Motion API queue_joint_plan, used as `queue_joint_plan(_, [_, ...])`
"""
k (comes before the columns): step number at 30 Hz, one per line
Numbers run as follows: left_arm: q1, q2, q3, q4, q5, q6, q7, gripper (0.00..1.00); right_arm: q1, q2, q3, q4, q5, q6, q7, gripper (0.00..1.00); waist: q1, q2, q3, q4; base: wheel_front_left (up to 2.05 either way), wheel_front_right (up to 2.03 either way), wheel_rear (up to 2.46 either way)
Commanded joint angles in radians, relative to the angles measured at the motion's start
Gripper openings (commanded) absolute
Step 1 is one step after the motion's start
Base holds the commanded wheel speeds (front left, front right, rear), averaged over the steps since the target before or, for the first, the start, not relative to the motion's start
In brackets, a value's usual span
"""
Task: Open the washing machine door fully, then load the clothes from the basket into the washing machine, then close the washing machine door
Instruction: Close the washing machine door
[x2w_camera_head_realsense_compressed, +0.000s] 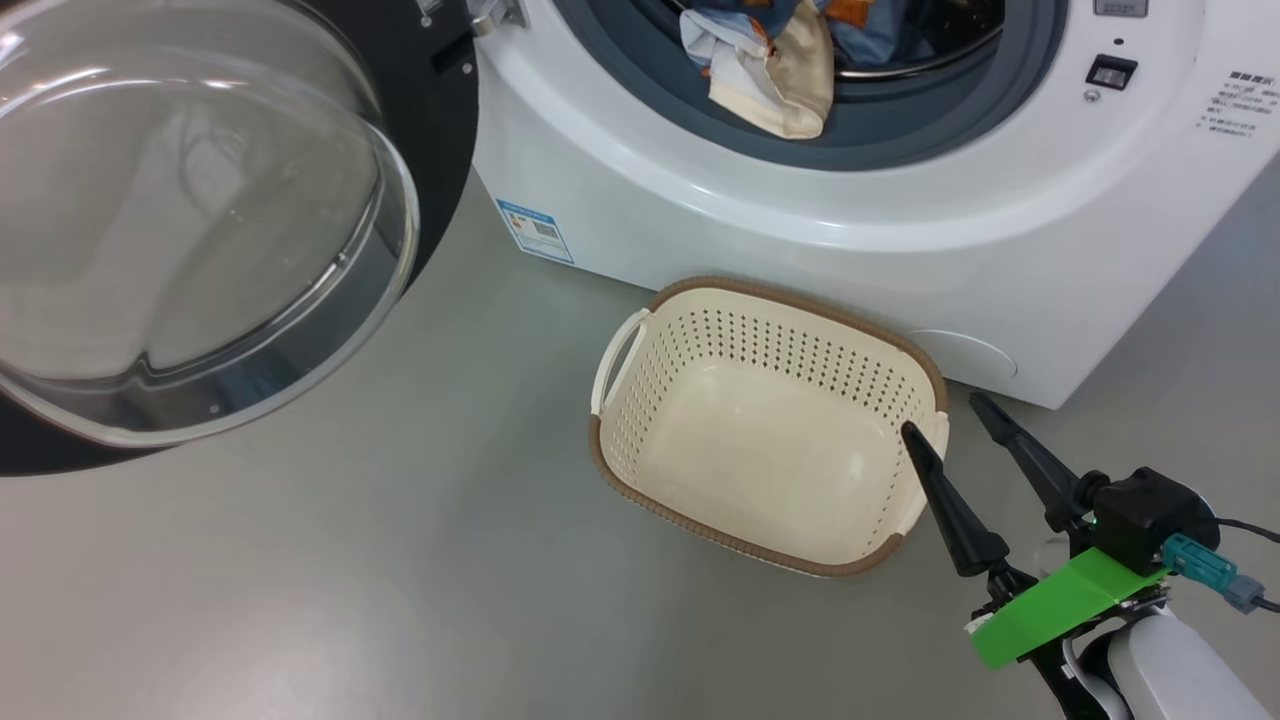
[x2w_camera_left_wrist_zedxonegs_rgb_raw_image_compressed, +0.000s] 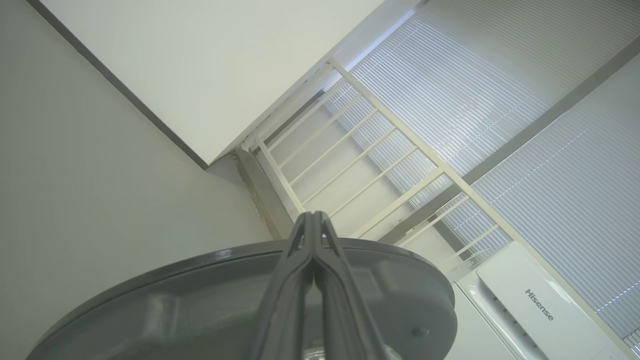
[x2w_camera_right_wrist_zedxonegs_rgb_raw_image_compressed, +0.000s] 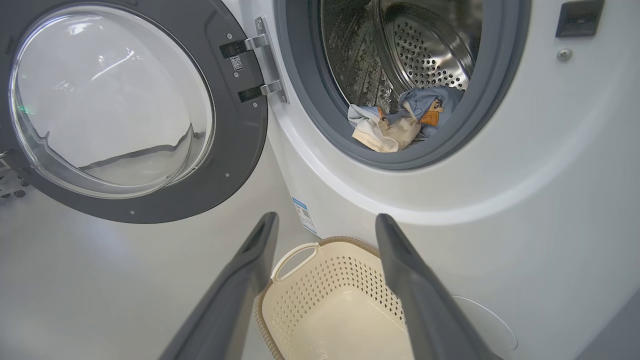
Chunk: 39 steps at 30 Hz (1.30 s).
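The washing machine (x2w_camera_head_realsense_compressed: 800, 230) stands with its door (x2w_camera_head_realsense_compressed: 190, 220) swung wide to the left, glass bowl facing out. The clothes (x2w_camera_head_realsense_compressed: 770, 60), light blue with orange print plus a beige piece, lie in the drum mouth; the beige piece hangs over the grey gasket. They show again in the right wrist view as clothes (x2w_camera_right_wrist_zedxonegs_rgb_raw_image_compressed: 400, 122). The cream basket (x2w_camera_head_realsense_compressed: 770, 430) sits on the floor before the machine, with nothing in it. My right gripper (x2w_camera_head_realsense_compressed: 945, 415) is open at the basket's right rim, holding nothing. My left gripper (x2w_camera_left_wrist_zedxonegs_rgb_raw_image_compressed: 314, 220) is shut, fingers pressed together above the door's dark rim (x2w_camera_left_wrist_zedxonegs_rgb_raw_image_compressed: 240, 295).
Grey floor (x2w_camera_head_realsense_compressed: 400, 580) spreads left of and in front of the basket. The open door overhangs the floor at the left. In the left wrist view a white railing (x2w_camera_left_wrist_zedxonegs_rgb_raw_image_compressed: 380, 165), window blinds and a white Hisense appliance (x2w_camera_left_wrist_zedxonegs_rgb_raw_image_compressed: 535, 305) lie beyond the door.
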Motion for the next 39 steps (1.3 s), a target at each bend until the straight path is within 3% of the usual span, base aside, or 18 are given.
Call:
queue_joint_plan(1, [-0.041, 0.092, 0.025, 0.013, -0.008, -0.003, 0.022, 0.0, -0.019, -0.006, 0.026, -0.024, 0.01, 0.002, -0.005, 1.0, 0.0, -0.0001, 0.011, -0.006, 0.0, 0.0, 0.0])
queue_joint_plan(5, [-0.111, 0.154, 0.002, 0.142, -0.028, 0.003, 0.11, 0.0, -0.027, -0.013, 0.032, -0.025, 0.01, 0.002, -0.005, 1.0, 0.0, -0.0001, 0.032, -0.012, 0.0, 0.0, 0.0])
queue_joint_plan(13, [-0.244, 0.209, -0.076, 0.298, -0.033, 0.026, 0.262, 0.0, -0.043, -0.031, 0.041, -0.028, 0.005, 0.002, -0.005, 1.0, 0.0, -0.0001, 0.078, -0.009, 0.0, 0.0, 0.0])
queue_joint_plan(21, [-0.298, 0.234, -0.098, 0.341, -0.012, 0.036, 0.27, 0.0, -0.065, -0.042, 0.061, -0.033, 0.005, 0.002, -0.005, 1.0, 0.0, -0.0001, 0.116, -0.021, 0.0, 0.0, 0.0])
queue_joint_plan(39, [-0.274, 0.227, -0.105, 0.309, 0.022, 0.057, 0.222, 0.0, -0.082, -0.052, 0.072, -0.038, 0.011, 0.002, -0.005, 1.0, 0.0, -0.0001, 0.137, -0.049, 0.0, 0.0, 0.0])
